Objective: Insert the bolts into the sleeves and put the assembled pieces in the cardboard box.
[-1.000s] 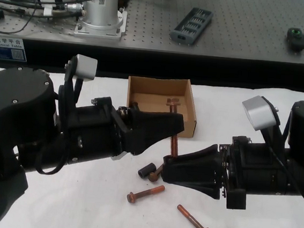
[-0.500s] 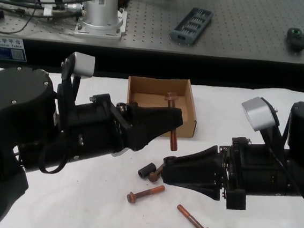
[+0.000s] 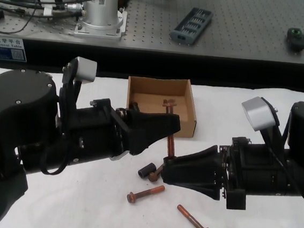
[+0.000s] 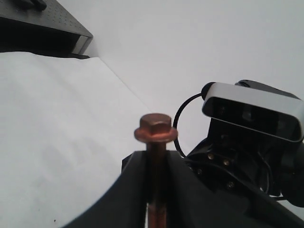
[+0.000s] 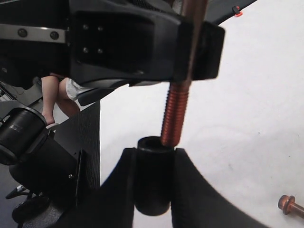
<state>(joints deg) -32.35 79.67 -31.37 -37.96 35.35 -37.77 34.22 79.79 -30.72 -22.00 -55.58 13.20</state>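
My left gripper (image 3: 173, 124) is shut on a copper bolt (image 3: 170, 129), held upright with its hex head on top. In the left wrist view the bolt (image 4: 154, 142) stands between the two fingers. My right gripper (image 3: 166, 163) is just below it, shut on a black sleeve (image 5: 153, 175) with its opening facing up. The bolt's threaded end (image 5: 173, 118) reaches the sleeve's rim; I cannot tell whether it is inside. The cardboard box (image 3: 158, 81) stands open right behind both grippers.
On the white cloth lie two loose bolts (image 3: 145, 193) (image 3: 193, 221). A loose black sleeve (image 3: 145, 171) lies with another bolt (image 3: 156, 172) beside it, close under the grippers. Behind the cloth is a perforated bench with a metal post (image 3: 100, 4) and a ribbed black block (image 3: 192, 25).
The left gripper lifted the bolt slightly, then lowered it again onto the sleeve. The right arm has stayed still.
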